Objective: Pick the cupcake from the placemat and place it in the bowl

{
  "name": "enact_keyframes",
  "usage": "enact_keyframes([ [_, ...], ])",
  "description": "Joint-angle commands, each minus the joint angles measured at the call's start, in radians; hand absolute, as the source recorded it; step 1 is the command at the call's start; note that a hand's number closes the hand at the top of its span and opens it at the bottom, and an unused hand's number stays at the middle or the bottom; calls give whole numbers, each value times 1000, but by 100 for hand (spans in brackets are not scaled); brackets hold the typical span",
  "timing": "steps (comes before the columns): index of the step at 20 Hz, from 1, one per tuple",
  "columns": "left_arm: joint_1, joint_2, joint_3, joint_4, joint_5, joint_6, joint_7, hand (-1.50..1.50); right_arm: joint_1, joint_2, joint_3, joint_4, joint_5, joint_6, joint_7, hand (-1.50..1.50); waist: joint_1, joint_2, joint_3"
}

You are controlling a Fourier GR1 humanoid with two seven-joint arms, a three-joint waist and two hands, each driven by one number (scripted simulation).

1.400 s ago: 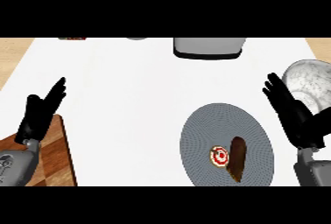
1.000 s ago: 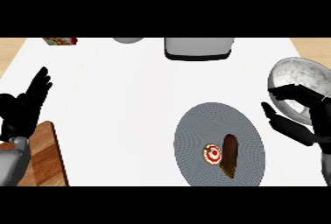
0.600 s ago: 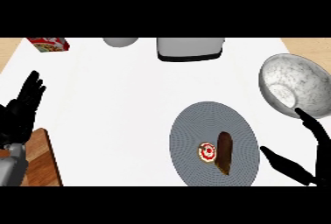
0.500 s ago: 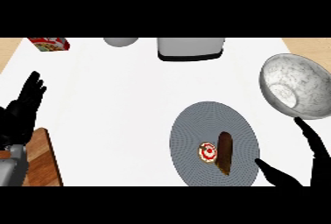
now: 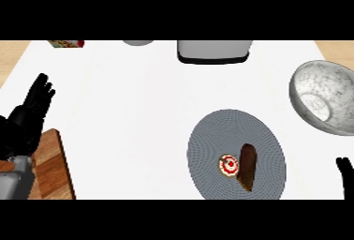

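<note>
Right hand (image 5: 343, 172) dropped to lower edge, fingers unclear, left hand (image 5: 27, 119) open, cupcake (image 5: 229, 165) on placemat (image 5: 214, 131), no legible writing

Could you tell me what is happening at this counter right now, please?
Nothing is being held at the moment. The cupcake lies on the round grey placemat, with a dark brown object right beside it. The marbled bowl stands empty to the placemat's upper right. The left hand rests open at the left edge, above a wooden board. Only a fingertip of the right hand shows at the lower right edge, so the pick has not begun.
</note>
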State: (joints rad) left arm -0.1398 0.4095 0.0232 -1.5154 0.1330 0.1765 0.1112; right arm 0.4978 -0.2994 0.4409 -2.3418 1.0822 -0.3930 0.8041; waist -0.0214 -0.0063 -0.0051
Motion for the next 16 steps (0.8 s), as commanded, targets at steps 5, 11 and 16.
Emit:
enact_keyframes([
  [5, -27, -30, -9, 12, -18, 0, -8, 0, -238, 57, 58, -127, 51, 494, 329, -150, 32, 12, 1],
  [11, -47, -38, -41, -29, -50, 16, 42, 0, -378, 121, -23, -33, -109, 771, 417, -150, 42, 12, 3],
  [16, 4, -50, -25, -13, -29, -12, -11, 0, -501, 222, -112, 185, -228, 797, 409, -150, 48, 13, 4],
])
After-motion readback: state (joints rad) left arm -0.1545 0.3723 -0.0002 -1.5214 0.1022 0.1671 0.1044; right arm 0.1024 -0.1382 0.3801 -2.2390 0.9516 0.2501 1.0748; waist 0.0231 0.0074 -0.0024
